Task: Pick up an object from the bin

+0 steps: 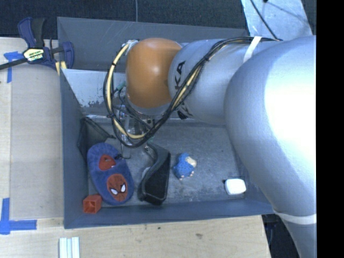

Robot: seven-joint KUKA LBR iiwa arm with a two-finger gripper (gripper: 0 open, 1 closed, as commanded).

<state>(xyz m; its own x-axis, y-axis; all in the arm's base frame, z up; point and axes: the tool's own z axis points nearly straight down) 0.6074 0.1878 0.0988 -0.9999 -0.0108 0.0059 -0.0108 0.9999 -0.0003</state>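
My gripper [138, 151] hangs below the orange cover in the left half of the bin, low over the floor. Its fingers stand open, one fingertip [126, 153] at the upper edge of a blue slipper [110, 175] with red Spider-Man faces, the other beside the top of a black pouch-like thing [156, 179]. Nothing is between the fingers. The slipper lies slantwise towards the front left corner. The black thing lies just to its right, near the front wall.
A small blue soft toy [184, 166] lies right of the black thing. A white block [235, 186] sits near the front right, by the arm. A red cube [92, 203] is in the front left corner. A dark flat thing [89, 134] leans at the left wall.
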